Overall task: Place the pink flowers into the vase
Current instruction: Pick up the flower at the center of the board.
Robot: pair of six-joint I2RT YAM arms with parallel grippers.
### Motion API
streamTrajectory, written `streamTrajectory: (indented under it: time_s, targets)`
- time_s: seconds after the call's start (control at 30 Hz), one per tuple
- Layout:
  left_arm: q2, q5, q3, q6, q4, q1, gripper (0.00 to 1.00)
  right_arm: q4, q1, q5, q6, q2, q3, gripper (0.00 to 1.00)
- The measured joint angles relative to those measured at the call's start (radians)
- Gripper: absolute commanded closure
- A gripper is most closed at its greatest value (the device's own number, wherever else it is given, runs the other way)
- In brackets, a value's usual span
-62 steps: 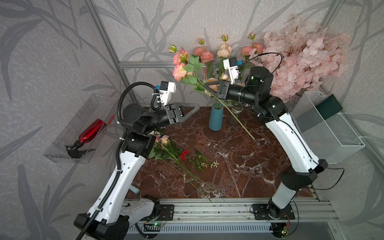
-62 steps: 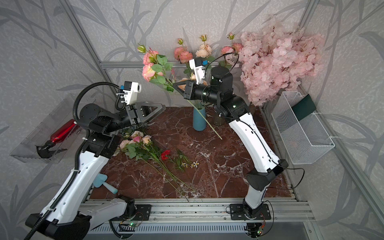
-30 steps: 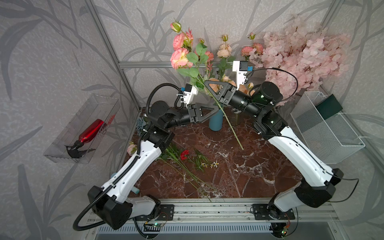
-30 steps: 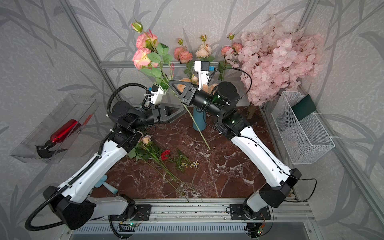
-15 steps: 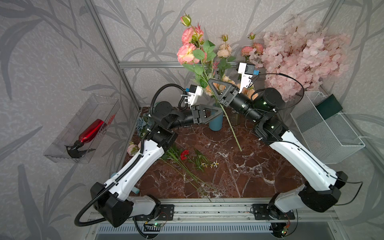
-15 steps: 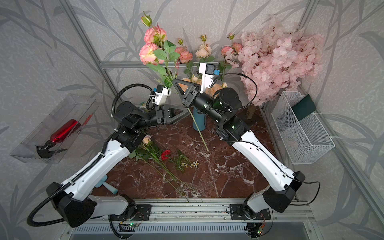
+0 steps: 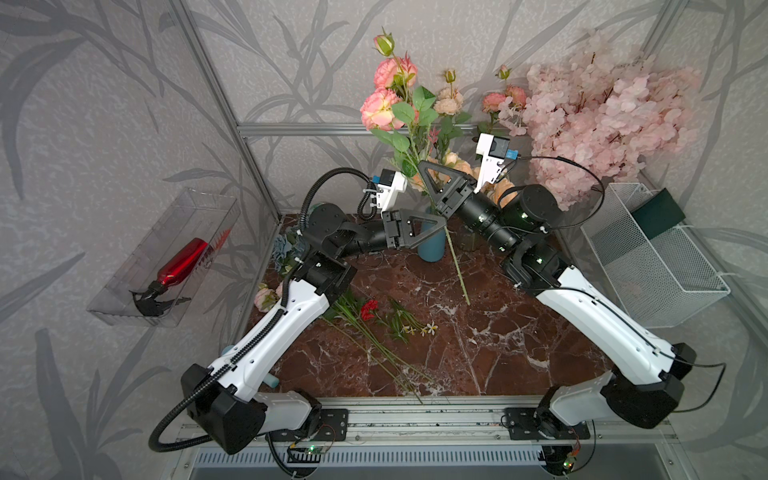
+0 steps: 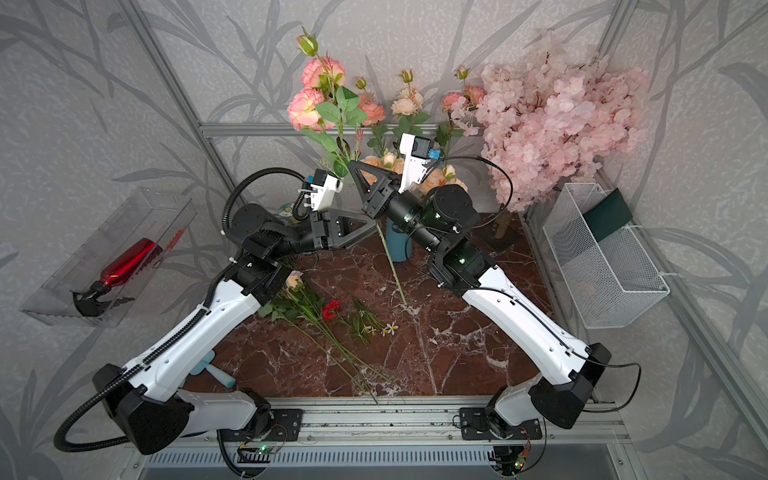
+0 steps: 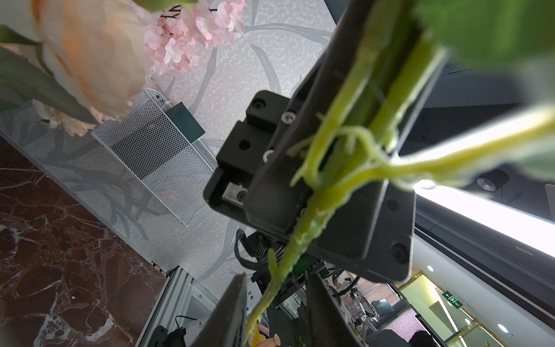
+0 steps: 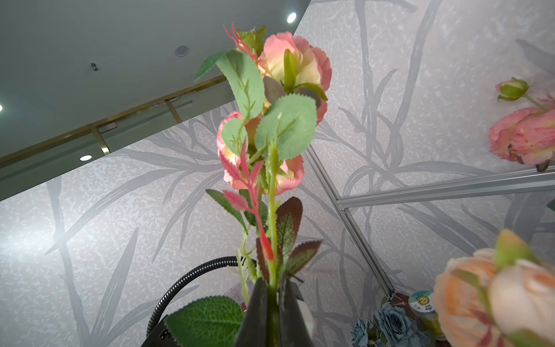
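Observation:
My right gripper (image 7: 428,176) (image 8: 358,174) (image 10: 273,300) is shut on the stem of a spray of pink flowers (image 7: 380,110) (image 8: 305,109) (image 10: 288,66). It holds the spray nearly upright, high over the back of the table. The long stem slants down past the teal vase (image 7: 432,249) (image 8: 399,249), its end well above the marble. My left gripper (image 7: 440,226) (image 8: 371,227) (image 9: 274,312) is open around the lower stem (image 9: 270,288), which lies close to one finger (image 9: 234,312). The vase holds other pink flowers (image 7: 449,102). More pink flowers (image 7: 266,297) (image 8: 293,280) lie on the table under my left arm.
A red carnation (image 7: 368,309) and small sprigs (image 7: 405,326) lie mid-table. A pale-pink blossom tree (image 7: 602,112) stands at the back right beside a white wire basket (image 7: 652,266). A clear tray (image 7: 208,208) on the left wall holds a red spray bottle (image 7: 183,262).
The right gripper has raised the spray and turned it more upright. The left gripper has moved right to the stem, and its jaws have narrowed around it.

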Motion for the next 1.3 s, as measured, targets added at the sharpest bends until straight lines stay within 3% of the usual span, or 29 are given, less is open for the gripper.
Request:
streamTrajectory:
  time_s: [0.23,0.37,0.63,0.83,1.3]
  targets:
    - [0.025,0.006,0.008,0.003,0.025,-0.001,1.0,0.031,0.004,0.039,0.008,-0.009,-0.032,1.0]
    - [0.003,0.008,0.017,0.06,-0.047,0.0,1.0,0.006,0.002,0.044,0.003,-0.021,-0.035,1.0]
    - [-0.062,0.019,0.043,0.212,-0.277,0.021,1.0,-0.243,-0.049,-0.033,-0.03,-0.063,0.051,0.99]
    - [-0.078,0.026,0.099,0.347,-0.459,0.031,1.0,-0.423,-0.098,-0.112,-0.047,-0.076,0.131,0.85]
    - [-0.088,0.044,0.172,0.509,-0.741,0.042,1.0,-0.568,-0.12,-0.187,-0.049,-0.053,0.244,0.68]
